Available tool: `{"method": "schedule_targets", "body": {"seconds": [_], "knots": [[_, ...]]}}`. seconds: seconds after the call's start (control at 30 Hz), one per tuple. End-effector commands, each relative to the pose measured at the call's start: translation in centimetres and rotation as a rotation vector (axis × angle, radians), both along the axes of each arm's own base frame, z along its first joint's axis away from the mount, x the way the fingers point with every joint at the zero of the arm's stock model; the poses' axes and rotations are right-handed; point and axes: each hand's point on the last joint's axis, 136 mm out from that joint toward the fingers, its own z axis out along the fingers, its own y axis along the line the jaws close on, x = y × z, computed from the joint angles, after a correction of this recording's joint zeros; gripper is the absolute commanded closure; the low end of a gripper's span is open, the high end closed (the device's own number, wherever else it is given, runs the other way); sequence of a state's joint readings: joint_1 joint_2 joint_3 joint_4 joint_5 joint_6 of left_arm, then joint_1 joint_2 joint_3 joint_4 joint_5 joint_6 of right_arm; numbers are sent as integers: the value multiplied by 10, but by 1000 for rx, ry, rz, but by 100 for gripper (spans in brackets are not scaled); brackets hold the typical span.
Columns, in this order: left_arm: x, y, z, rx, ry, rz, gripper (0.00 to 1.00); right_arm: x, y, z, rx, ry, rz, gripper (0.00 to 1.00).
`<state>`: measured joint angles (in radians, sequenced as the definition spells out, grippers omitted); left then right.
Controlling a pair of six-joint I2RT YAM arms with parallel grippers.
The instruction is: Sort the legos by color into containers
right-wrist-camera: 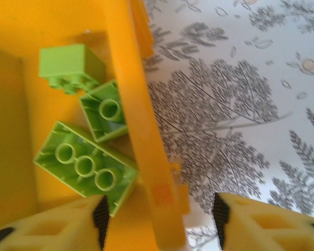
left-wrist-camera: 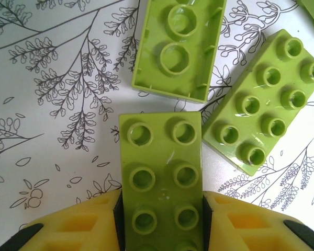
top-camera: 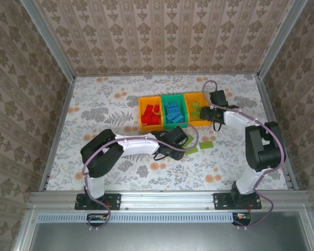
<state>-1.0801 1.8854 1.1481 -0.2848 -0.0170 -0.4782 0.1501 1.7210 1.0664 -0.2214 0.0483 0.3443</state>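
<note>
1. Clamping the left gripper (left-wrist-camera: 161, 222) on a lime green brick's (left-wrist-camera: 159, 157) long sides, bottom centre of the left wrist view.
2. Keeping the pads square and lifting straight, sparing the upturned brick (left-wrist-camera: 178, 47) above and the studded brick (left-wrist-camera: 264, 120) at right, both just beside.
3. Straddling the orange-yellow bin wall (right-wrist-camera: 141, 130) with the right gripper (right-wrist-camera: 159, 214), jaws spread and empty, bottom of the right wrist view.
4. Aiming for that bin, right end of the row, already holding lime bricks (right-wrist-camera: 86, 167).
</note>
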Motion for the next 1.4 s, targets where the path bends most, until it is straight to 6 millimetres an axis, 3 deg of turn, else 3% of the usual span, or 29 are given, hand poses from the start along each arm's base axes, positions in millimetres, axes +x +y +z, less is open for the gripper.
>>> {"method": "schedule_targets", "body": {"seconds": [0.0,0.33,0.83,1.37], "knots": [[-5,14,-11,57,9,12,61,11,9,13,48,-49,26,51],[-7,19,-12,61,11,16,61,-6,35,6,37,-33,123,76],[-10,34,-9,62,4,39,61,-24,86,3,9,-29,220,80],[-18,56,5,46,-7,81,62,-48,119,-4,3,-7,239,81]]}}
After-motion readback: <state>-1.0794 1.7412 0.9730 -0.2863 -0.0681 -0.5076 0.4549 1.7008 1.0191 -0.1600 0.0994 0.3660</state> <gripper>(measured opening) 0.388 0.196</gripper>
